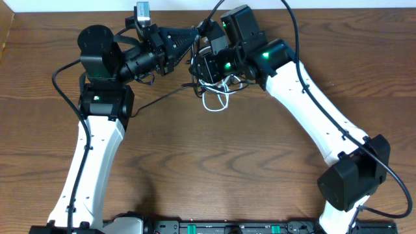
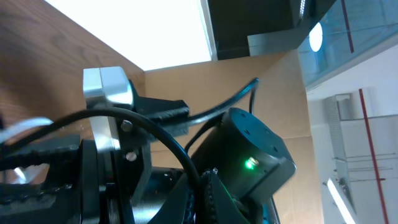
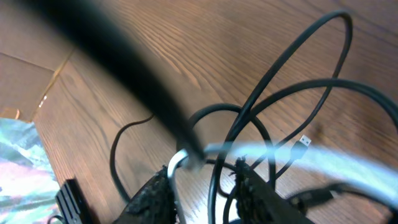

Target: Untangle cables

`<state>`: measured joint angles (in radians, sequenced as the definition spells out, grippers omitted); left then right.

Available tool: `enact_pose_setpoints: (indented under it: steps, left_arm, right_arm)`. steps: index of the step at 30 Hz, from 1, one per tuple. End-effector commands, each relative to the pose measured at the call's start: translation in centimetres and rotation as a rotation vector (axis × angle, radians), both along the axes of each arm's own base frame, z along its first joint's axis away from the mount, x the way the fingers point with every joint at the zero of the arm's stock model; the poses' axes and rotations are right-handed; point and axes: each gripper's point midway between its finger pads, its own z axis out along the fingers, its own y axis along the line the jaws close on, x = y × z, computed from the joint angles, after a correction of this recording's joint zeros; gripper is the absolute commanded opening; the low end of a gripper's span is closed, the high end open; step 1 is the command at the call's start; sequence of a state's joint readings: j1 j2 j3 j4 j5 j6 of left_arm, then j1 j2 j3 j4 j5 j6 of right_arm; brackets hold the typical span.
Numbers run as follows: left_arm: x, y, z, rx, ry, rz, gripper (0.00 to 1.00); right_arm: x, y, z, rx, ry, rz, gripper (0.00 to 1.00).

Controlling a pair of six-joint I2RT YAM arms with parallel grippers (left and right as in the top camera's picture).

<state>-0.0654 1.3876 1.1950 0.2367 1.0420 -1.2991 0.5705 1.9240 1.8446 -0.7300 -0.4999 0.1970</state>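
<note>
Bunched cables (image 1: 216, 96) at 12 o'clock of surface (image 1: 214, 162). Nearer: right gripper (image 3: 202, 190), jaws parted, white and black strands between them. At 11 o'clock of bunch, left gripper (image 1: 193, 32) closed; hold unconfirmed.

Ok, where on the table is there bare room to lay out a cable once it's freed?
The widest bare patch of table lies between the left arm and right arm, below the white cable loop. Smaller strips run outside each arm, toward the table's side edges. The top centre is crowded: the arms meet there over the bunched cables.
</note>
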Motion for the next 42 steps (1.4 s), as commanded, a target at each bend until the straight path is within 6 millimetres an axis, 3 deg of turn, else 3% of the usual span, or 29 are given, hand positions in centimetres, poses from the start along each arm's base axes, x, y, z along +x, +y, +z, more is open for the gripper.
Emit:
enact_pose_setpoints:
  steps: [1,4,6,8,14,22,31,36,42]
  left_arm:
    - [-0.2,0.1,1.2,-0.024,0.002,-0.006,0.08]
    - [0.0,0.2,1.3,-0.033,0.008,0.005,0.08]
    - [0.1,0.2,1.3,-0.033,0.009,0.009,0.08]
    - [0.2,0.4,1.3,-0.032,0.007,0.016,0.08]
    - [1.2,2.9,0.4,0.11,-0.167,0.079,0.08]
    - [2.7,8.5,-8.4,0.384,0.069,0.301,0.08]
    - [1.8,11.4,-13.1,0.634,0.153,0.372,0.08]
    - [1.1,11.9,-14.6,0.692,0.2,0.366,0.08]
    - [0.9,11.3,-14.7,0.67,0.206,0.333,0.08]
  right_arm:
    - [0.0,0.5,0.1,-0.005,-0.008,-0.017,0.27]
    - [0.1,0.5,-0.6,-0.022,0.004,-0.029,0.18]
    - [0.2,0.6,-1.0,-0.025,0.013,-0.031,0.04]
    - [0.2,0.5,-1.1,-0.026,0.021,-0.035,0.01]
    - [0.6,-2.1,3.1,0.049,-0.014,-0.059,0.01]
    - [0.0,-9.3,11.0,0.172,-0.087,-0.124,0.01]
    - [-1.6,-16.8,16.1,0.192,-0.185,-0.254,0.01]
    - [-1.8,-19.4,17.1,0.191,-0.207,-0.317,0.01]
    - [-1.9,-19.1,15.1,0.159,-0.141,-0.304,0.01]
